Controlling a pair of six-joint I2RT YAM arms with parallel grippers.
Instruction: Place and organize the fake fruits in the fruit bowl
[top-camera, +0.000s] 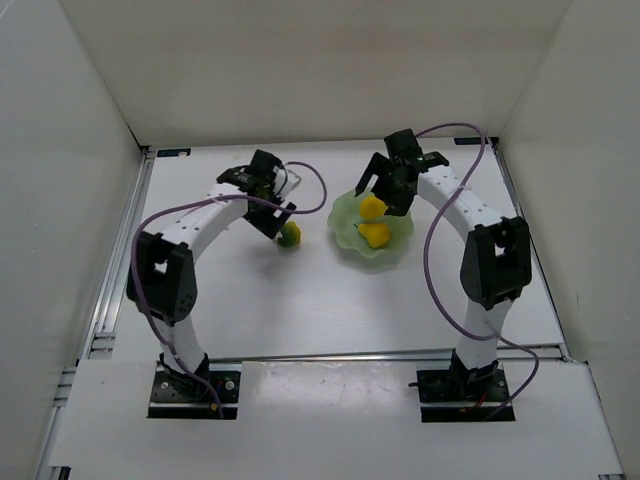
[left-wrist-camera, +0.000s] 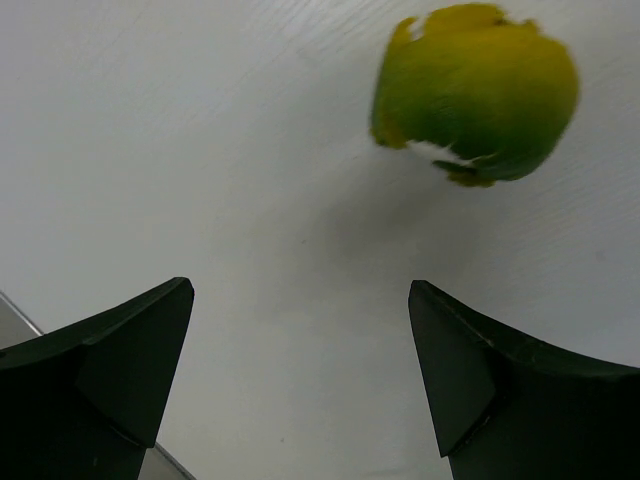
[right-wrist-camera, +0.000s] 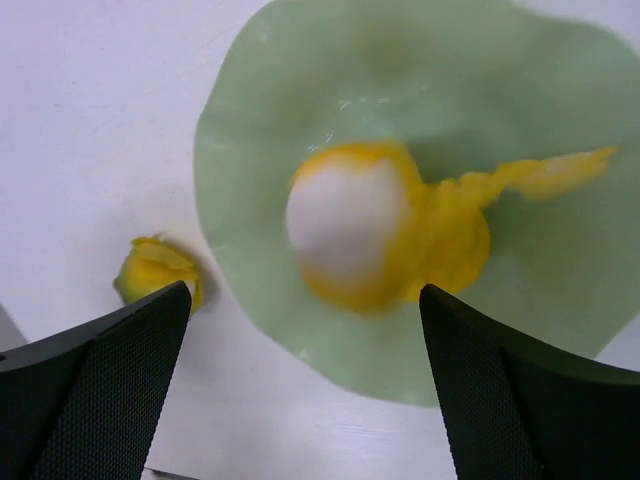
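The pale green fruit bowl (top-camera: 345, 218) (right-wrist-camera: 260, 120) stands right of centre. Two fake fruits lie in it: a yellow-and-white one (right-wrist-camera: 350, 225) (top-camera: 373, 207) and, touching it, a yellow pointed one (right-wrist-camera: 470, 215) (top-camera: 377, 235). The round green-and-orange fruit (top-camera: 288, 236) (left-wrist-camera: 475, 90) (right-wrist-camera: 155, 272) rests on the table left of the bowl. My right gripper (top-camera: 385, 192) (right-wrist-camera: 305, 290) hovers over the bowl, open, with nothing between its fingers. My left gripper (top-camera: 278, 218) (left-wrist-camera: 300, 290) is open well above the table. The round fruit lies ahead of its fingers, a little to the right, untouched.
White walls enclose the white table (top-camera: 300, 300) at the back and on both sides. A metal rail (top-camera: 110, 300) runs along the left edge. Purple cables (top-camera: 435, 270) loop beside each arm.
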